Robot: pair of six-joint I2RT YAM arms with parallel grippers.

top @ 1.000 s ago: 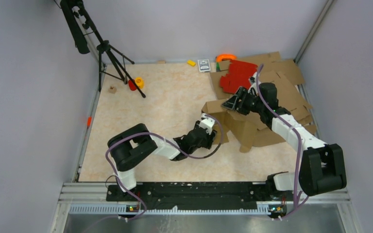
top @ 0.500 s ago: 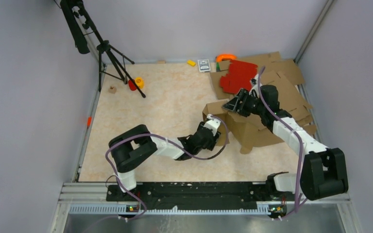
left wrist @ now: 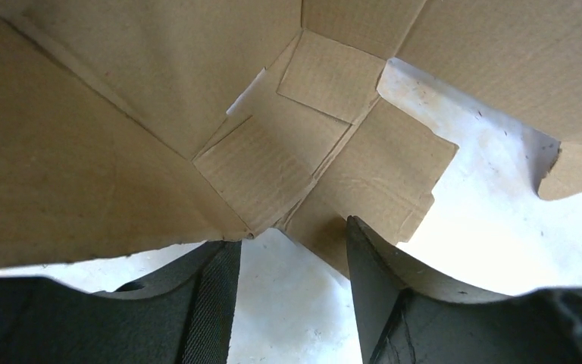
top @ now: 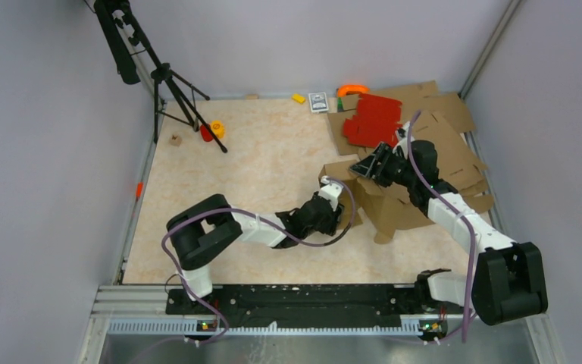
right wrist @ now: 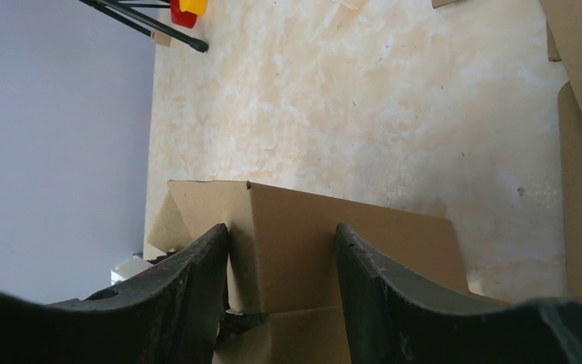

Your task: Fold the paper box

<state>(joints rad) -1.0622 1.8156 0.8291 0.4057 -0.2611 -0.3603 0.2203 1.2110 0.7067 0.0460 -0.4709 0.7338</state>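
the plain brown corrugated cardboard paper box (top: 383, 205) stands half-formed right of centre in the overhead view, on the beige marbled table (top: 258, 167), its creased panels raised and a flap spread towards the lower left. the left gripper (top: 339, 214) sits low against that lower-left side of the box. in the left wrist view the left gripper (left wrist: 290, 236) has its two black fingers (left wrist: 212, 303) apart, with bare pale table showing between them and nothing clamped; the overlapping inner flaps of the box (left wrist: 121, 114) fill the upper frame and come down to just above the fingertips. the right gripper (top: 364, 163) is at the box's upper edge. in the right wrist view the right gripper (right wrist: 281, 227) also has its fingers spread, and a brown panel of the box (right wrist: 394, 243) fills the gap and runs on behind both fingers; whether they press on it cannot be told. above the box in the overhead view lie red cardboard sheets (top: 371, 120) on larger flat brown cardboard sheets (top: 447, 114) in the upper right. a black tripod (top: 170, 83) stands at the upper left, with a small red and yellow object (top: 214, 130) at its foot.
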